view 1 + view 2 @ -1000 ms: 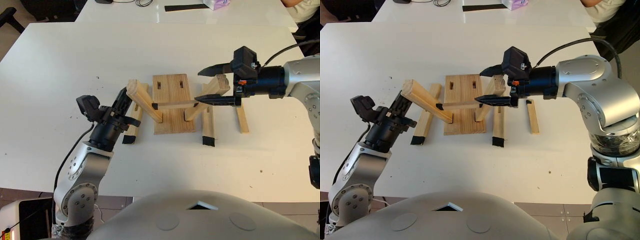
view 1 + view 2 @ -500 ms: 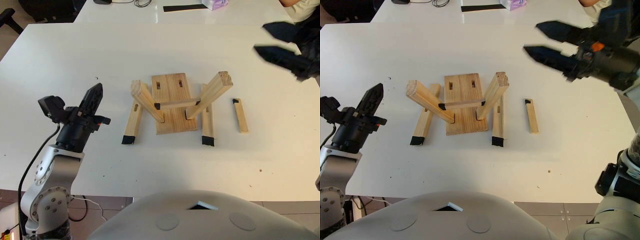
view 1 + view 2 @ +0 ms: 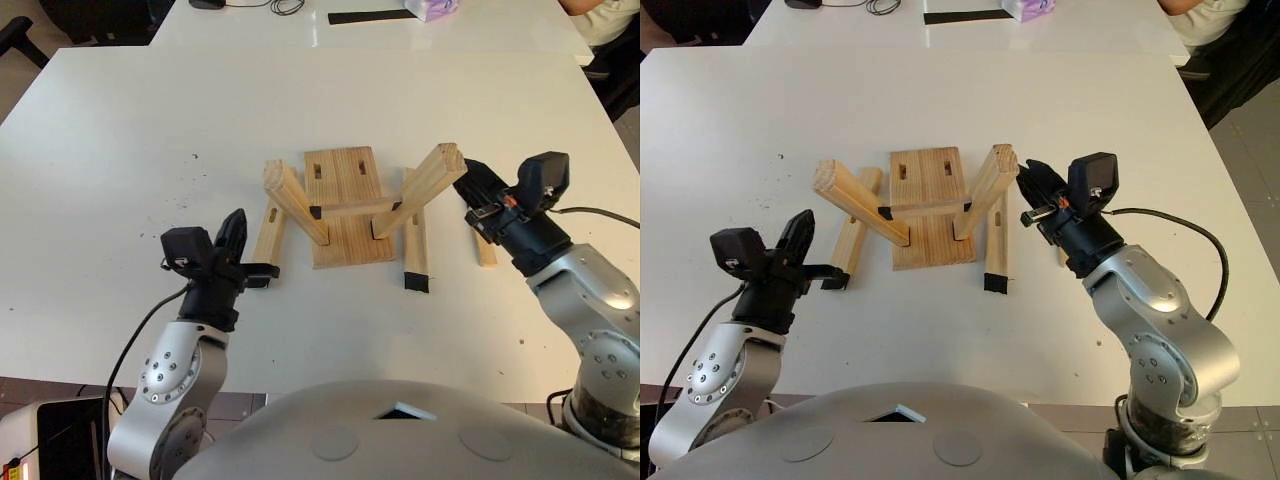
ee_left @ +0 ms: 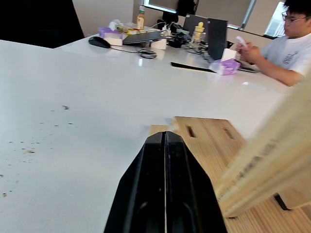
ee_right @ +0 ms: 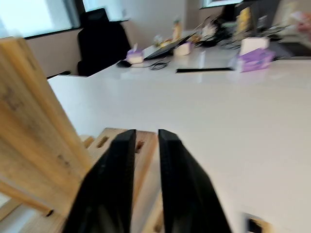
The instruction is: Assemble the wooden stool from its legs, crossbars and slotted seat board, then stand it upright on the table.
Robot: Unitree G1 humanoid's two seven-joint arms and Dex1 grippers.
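Pine, stiff and light by our judgement | seat board (image 3: pixel 345 225) flat mid-table, crossbar-joined leg pair (image 3: pixel 352 208) propped on it | we would grip a leg mid-length | left gripper (image 3: pixel 237 225) closed, empty | right gripper (image 3: pixel 470 180) parted a crack, empty, beside the raised leg (image 3: pixel 428 185)

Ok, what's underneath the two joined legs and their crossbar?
The slotted seat board lies flat beneath them, two slots showing at its far end. The crossbar hides a strip of it.
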